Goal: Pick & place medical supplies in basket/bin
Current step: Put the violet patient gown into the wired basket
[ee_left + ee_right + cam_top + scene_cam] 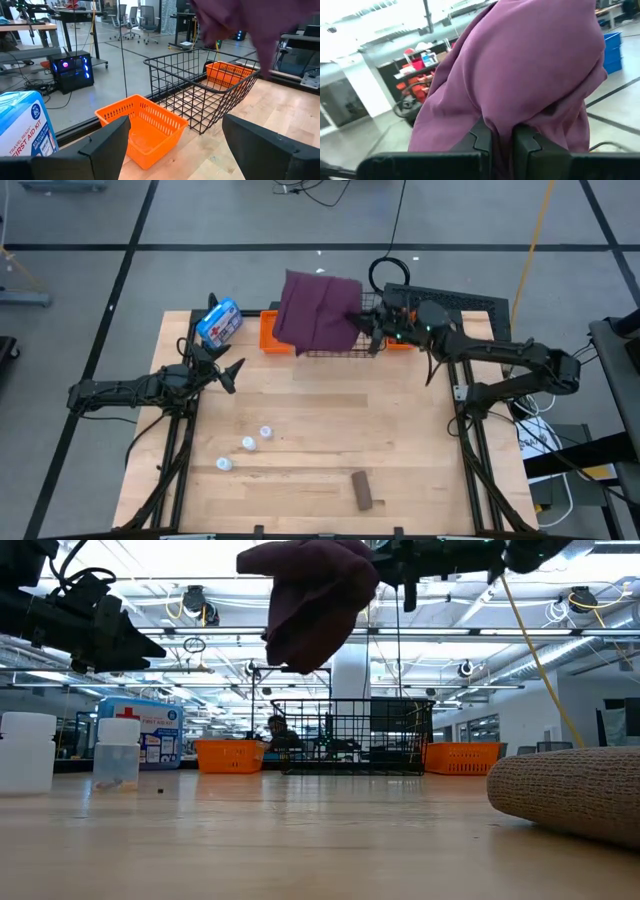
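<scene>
**Cloth held above the wire basket; loose supplies counted**

We see one maroon cloth (316,312) hanging in the air directly above the black wire basket (368,348), pinched at one gathered edge by the right gripper (365,323); in the right wrist view its two fingers (485,141) are clenched on a fold of the fabric. We judge the cloth light, soft and limp: it drapes and bunches below the grip, so a hold on a gathered fold suits it, and it should neither slip easily nor break. Being floppy, it may catch on the basket's wires when lowered.

Beside the basket stand two orange bins, one on its left (276,335) and one on its right (462,756); the right one is mostly hidden in the high view. The basket holds nothing yet.

Well in front of the basket, on the table (400,450), we count three white vials (247,443) close together and one brown roll (363,490) near the front edge. We judge the vials small, rigid and prone to rolling, and the roll firm but slightly yielding. We see no pink or black roll.

To the left of the basket lies one blue-and-white first-aid pouch (219,321). The left gripper (222,368) waits near that pouch, its fingers spread apart and holding nothing.
</scene>
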### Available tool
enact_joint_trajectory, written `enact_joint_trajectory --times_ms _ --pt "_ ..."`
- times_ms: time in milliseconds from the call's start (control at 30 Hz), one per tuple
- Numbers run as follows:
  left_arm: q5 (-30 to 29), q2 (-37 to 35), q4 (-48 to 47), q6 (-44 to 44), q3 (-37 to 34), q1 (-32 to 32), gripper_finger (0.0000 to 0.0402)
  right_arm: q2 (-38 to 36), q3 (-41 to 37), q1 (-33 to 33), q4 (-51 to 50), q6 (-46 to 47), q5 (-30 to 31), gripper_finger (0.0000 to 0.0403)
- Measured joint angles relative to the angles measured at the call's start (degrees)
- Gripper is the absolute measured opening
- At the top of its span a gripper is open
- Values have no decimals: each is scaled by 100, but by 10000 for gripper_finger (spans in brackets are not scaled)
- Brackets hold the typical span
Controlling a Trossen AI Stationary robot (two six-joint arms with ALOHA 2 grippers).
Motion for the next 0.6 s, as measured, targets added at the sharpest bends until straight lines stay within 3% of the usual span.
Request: enact_joint_trajectory --times_ms 167,433,600 --pt "-1 0 -2 1 0 1 324 276 405 -491 -315 -52 -329 16" --pt "-1 0 -1 2 0 0 324 1140 418 -1195 -383 630 -1110 16" --pt "0 -1 -2 2 0 0 324 1493 418 -1514 -758 712 -1272 16"
